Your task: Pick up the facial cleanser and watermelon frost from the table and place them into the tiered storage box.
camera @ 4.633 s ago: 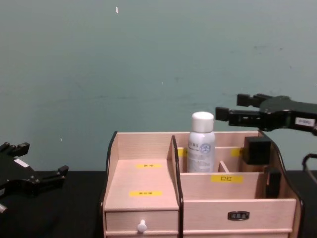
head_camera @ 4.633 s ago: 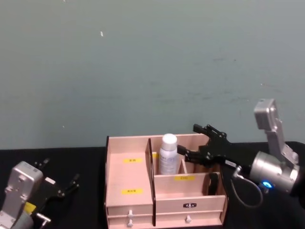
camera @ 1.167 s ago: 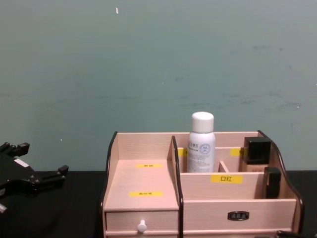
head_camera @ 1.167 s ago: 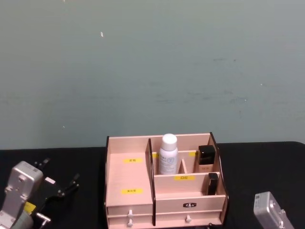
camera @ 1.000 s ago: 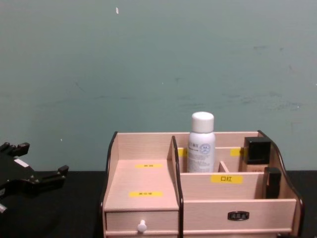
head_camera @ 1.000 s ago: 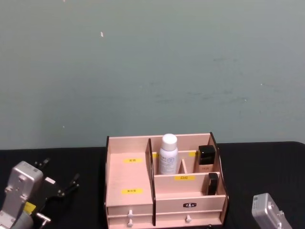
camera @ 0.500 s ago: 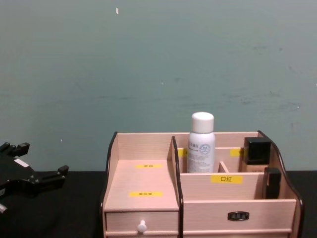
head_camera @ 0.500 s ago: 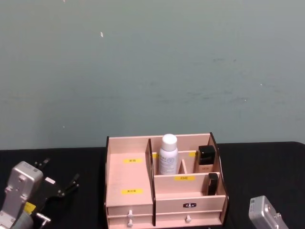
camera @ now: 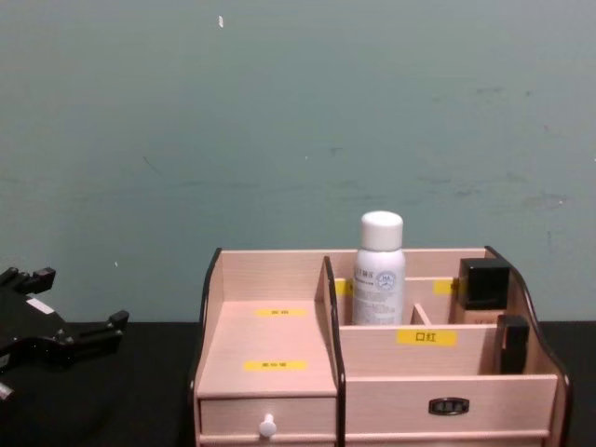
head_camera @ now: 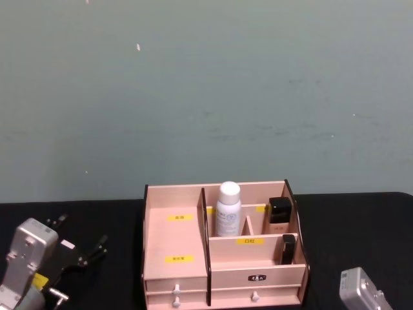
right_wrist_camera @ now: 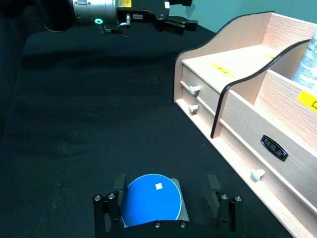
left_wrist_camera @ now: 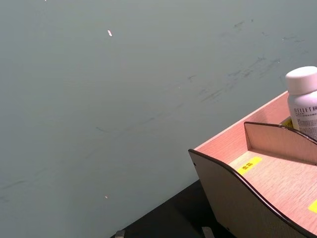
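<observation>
While the right gripper [right_wrist_camera: 167, 182] sits low over the black table [head_camera: 348, 219], its fingers [right_wrist_camera: 106, 213] are spread, and the watermelon frost [right_wrist_camera: 151, 198] stands between them. The jar is close against one finger with a clear gap to the other, so it isn't clamped. Of the jar I can see a round blue lid with a small white mark and a pale rim. It's on the table, in front of the drawer side of the tiered storage box [head_camera: 175, 194] and apart from it. The right arm [head_camera: 358, 290] shows at the lower right corner of the head frame.

The facial cleanser [camera: 379, 270] is centre frame, upright in a rear compartment just right of the tall black-edged divider. It's a white cylinder with a rounded white cap and a pale blue label. Two black-capped bottles [camera: 482, 289] stand in the compartments to its right.

The left gripper [head_camera: 82, 232] is at lower left, fingers apart, holding nothing, well clear of the box.
</observation>
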`<action>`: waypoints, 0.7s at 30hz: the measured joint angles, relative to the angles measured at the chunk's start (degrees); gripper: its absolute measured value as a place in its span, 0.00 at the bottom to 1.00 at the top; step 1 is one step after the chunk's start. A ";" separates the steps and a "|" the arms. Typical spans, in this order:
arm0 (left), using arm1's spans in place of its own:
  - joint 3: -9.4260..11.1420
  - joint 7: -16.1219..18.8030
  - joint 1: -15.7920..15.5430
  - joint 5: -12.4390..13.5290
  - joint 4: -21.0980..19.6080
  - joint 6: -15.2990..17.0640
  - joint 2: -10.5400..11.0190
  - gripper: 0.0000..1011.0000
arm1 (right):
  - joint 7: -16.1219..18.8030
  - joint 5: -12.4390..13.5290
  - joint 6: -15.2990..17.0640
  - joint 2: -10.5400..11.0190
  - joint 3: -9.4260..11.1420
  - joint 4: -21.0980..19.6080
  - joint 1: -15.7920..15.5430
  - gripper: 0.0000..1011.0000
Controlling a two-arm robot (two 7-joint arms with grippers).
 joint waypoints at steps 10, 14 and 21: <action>0.00 0.00 0.00 0.00 0.00 0.00 0.00 0.99 | -0.77 2.23 -1.03 -0.09 2.14 -0.66 -0.94 0.99; 0.00 0.00 0.00 0.00 0.00 0.00 0.00 0.99 | -0.40 2.91 -1.59 0.17 2.46 -1.39 -1.29 0.99; 0.00 0.00 0.00 0.00 0.00 0.00 0.00 0.99 | 0.30 3.25 -1.73 1.12 2.41 -2.44 -1.93 0.99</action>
